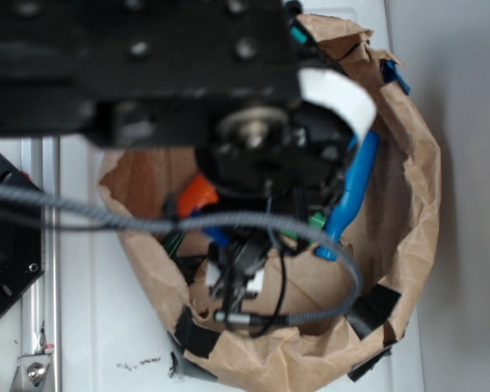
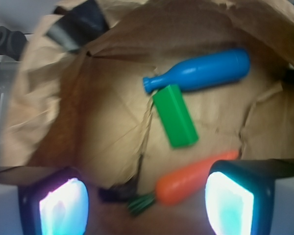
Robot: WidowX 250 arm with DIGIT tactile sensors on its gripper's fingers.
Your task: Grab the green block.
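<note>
The green block [image 2: 175, 115] lies flat on the brown paper floor of the bag, just below the neck of a blue bottle [image 2: 201, 71]. In the exterior view only a small piece of the green block [image 1: 316, 220] shows beside the blue bottle [image 1: 351, 196]. My gripper [image 2: 146, 203] hangs above the bag floor, open, its two glowing pads [image 2: 63, 208] wide apart with nothing held between them. The block sits ahead of the fingertips, apart from them. An orange carrot [image 2: 191, 181] with a dark green stem lies between the block and the pads.
The crumpled brown paper bag wall [image 1: 408, 212] rings the objects on all sides, with black tape patches [image 1: 374, 306] on its rim. The arm's black body [image 1: 139, 57] and a grey cable [image 1: 106, 216] hide much of the bag in the exterior view.
</note>
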